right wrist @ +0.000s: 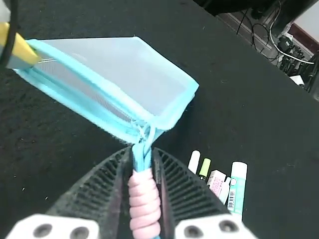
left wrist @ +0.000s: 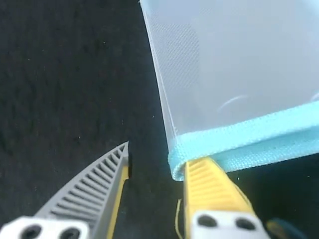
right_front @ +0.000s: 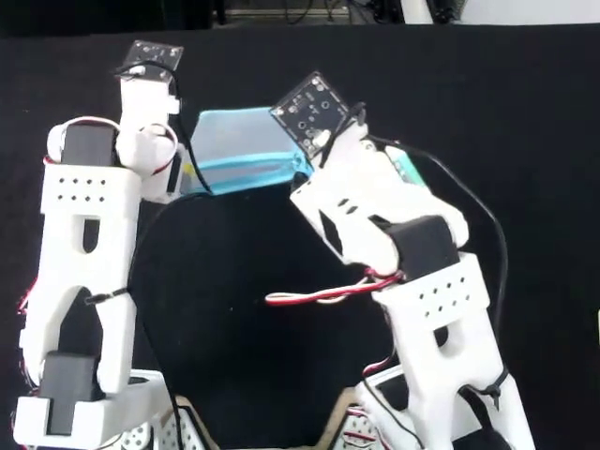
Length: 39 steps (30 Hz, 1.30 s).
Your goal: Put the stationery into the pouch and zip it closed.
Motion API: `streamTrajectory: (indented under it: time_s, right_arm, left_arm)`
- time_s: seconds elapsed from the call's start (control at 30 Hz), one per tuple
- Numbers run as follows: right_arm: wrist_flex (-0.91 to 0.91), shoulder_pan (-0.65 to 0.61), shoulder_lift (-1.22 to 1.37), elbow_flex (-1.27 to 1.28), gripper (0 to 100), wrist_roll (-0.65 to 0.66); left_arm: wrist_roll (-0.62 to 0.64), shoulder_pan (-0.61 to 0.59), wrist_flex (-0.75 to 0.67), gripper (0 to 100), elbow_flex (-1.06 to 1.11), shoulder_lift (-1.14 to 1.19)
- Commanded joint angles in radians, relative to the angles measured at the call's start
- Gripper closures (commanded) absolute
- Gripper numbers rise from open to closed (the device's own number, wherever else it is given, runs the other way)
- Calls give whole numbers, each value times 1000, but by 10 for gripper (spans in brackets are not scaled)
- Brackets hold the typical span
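Translucent pouch with light-blue zip trim (right wrist: 119, 74), above black worktop (right wrist: 259, 124); right end effector (right wrist: 142, 152) clenched on pink coiled zip pull (right wrist: 143, 199); left end effector (left wrist: 157, 157) released at opposite corner, should pin it; draw pull straight along zip; pens and tubes (right wrist: 219, 181) lie outside, near.

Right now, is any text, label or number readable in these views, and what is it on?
No text reads clearly.
White tube: barcode and small print, too small to read.
Pink-labelled item: print blurred, unreadable.
Pouch: no print visible.
Pink zip pull: no print visible.
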Motion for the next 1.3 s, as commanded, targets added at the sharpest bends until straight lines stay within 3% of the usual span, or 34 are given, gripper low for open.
streamTrajectory:
  time_s: [0.0,0.03,0.1,0.23,0.43,0.73,1.03,1.27]
  right_arm:
    - [2,14,2,-7,987,9]
    - [2,14,2,-8,987,9]
    - [2,14,2,-13,987,9]
    - [2,14,-12,-35,988,3]
    - [9,9,-116,-45,987,0]
    - [112,9,-168,-50,987,5]
    - [204,9,-171,-151,987,0]
    - [313,9,-165,-228,987,0]
  left_arm:
    - [-3,15,-52,938,13,-15]
    - [-2,15,-58,984,13,-17]
    - [5,12,-43,948,1,-17]
    - [25,-2,21,968,-58,-17]
    - [18,-7,256,970,-282,-17]
    - [25,1,259,970,-346,-129]
    - [18,4,261,970,-173,-445]
    - [18,4,261,971,-101,-500]
